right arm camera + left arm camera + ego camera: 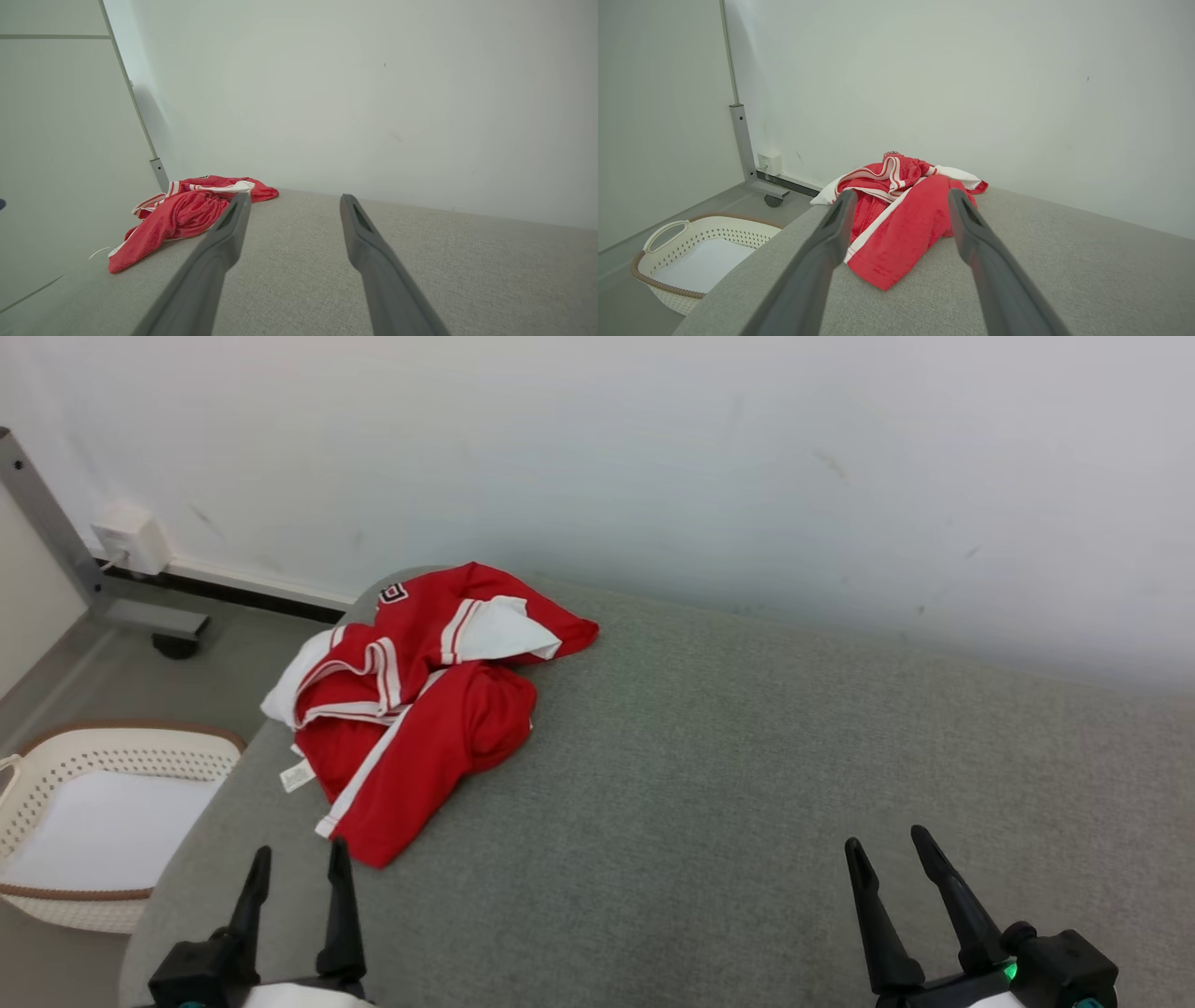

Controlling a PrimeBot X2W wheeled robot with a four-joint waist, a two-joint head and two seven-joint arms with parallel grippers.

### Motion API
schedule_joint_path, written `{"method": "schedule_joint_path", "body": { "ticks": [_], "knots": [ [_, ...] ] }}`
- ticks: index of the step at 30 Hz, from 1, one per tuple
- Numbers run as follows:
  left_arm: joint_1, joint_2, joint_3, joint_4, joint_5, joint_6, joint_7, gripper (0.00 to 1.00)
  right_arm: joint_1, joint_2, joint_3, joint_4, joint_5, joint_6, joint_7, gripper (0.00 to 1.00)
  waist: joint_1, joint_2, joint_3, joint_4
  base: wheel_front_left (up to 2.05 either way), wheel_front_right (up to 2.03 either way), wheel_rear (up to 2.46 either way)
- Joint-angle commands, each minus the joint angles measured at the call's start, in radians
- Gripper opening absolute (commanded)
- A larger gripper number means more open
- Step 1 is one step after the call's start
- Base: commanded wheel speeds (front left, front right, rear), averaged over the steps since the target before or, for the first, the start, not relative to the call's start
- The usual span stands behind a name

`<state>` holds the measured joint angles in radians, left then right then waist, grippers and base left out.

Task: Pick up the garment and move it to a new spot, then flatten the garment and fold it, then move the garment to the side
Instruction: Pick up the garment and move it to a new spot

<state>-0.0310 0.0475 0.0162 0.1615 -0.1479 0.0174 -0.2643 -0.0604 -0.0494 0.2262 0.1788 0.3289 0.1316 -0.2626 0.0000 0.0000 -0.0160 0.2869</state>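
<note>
A crumpled red garment (pixel 425 709) with white stripes and white panels lies at the far left of the grey fabric surface (pixel 747 784), partly hanging over its left edge. My left gripper (pixel 299 863) stands open just in front of the garment's near hem, not touching it. From the left wrist the garment (pixel 901 214) sits straight ahead, between and beyond the open gripper (pixel 899 196). My right gripper (pixel 887 849) is open at the lower right, far from the cloth. In the right wrist view the garment (pixel 187 212) lies off to the left of that gripper (pixel 292 198).
A cream perforated laundry basket (pixel 56 775) with a brown rim stands on the floor left of the surface; it also appears in the left wrist view (pixel 668 254). A white wall (pixel 653 457) closes the back. A grey post on a castor (pixel 56 532) and a wall socket (pixel 131 537) are at far left.
</note>
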Motion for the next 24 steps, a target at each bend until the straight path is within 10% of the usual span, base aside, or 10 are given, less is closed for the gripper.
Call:
{"method": "schedule_joint_path", "body": {
  "ticks": [1,12,24],
  "knots": [
    [0.009,0.005,0.005,0.003,-0.007,-0.003,-0.001,1.0,0.005,-0.002,0.0,-0.004,0.008,-0.002,-0.003,1.0,0.0,0.0,-0.005,0.03,0.0,0.0,0.0],
    [-0.029,0.005,0.012,0.038,0.0,-0.017,-0.001,1.0,-0.004,-0.002,0.015,0.002,0.02,-0.002,-0.003,1.0,0.0,0.0,-0.011,0.059,0.0,0.0,0.0],
    [-0.207,0.045,0.041,0.146,-0.048,-0.066,0.048,1.0,-0.043,-0.003,0.016,-0.002,-0.006,-0.002,-0.003,1.0,0.0,0.0,0.042,-0.054,0.0,0.0,0.0]
  ]
}}
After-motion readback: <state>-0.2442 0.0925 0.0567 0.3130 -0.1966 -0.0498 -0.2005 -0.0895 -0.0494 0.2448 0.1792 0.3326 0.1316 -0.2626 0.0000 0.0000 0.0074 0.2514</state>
